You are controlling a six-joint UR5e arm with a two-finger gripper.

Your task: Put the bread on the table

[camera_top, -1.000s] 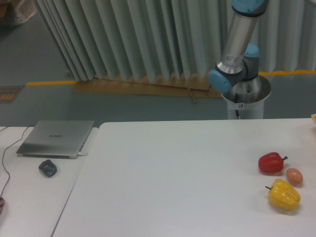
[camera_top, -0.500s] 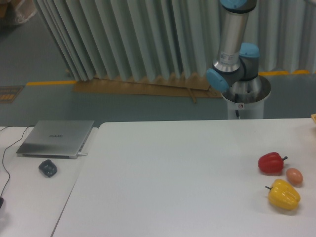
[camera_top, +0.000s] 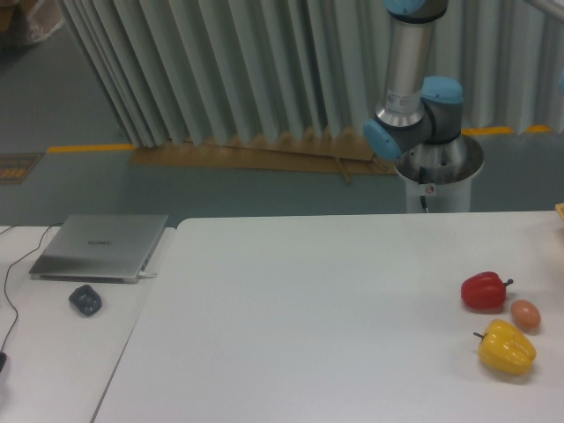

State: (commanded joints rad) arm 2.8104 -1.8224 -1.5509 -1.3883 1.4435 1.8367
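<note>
Searching for the bread: none visible, fingers out of frame above (grip state unknowable), white surface (camera_top: 308, 308) waiting below.

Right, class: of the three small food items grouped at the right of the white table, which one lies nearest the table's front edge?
The glossy yellow bell pepper. It sits below the red bell pepper and the smooth brown egg in the picture, so closest to the front.

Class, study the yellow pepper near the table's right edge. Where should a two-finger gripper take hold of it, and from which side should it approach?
Probably from straight above, closing across the broad middle of the yellow pepper. It lies on its side on the table with its thin stem pointing left, so the rounded body is the firmest hold. The egg sits close behind it, so a side approach from there looks crowded.
</note>
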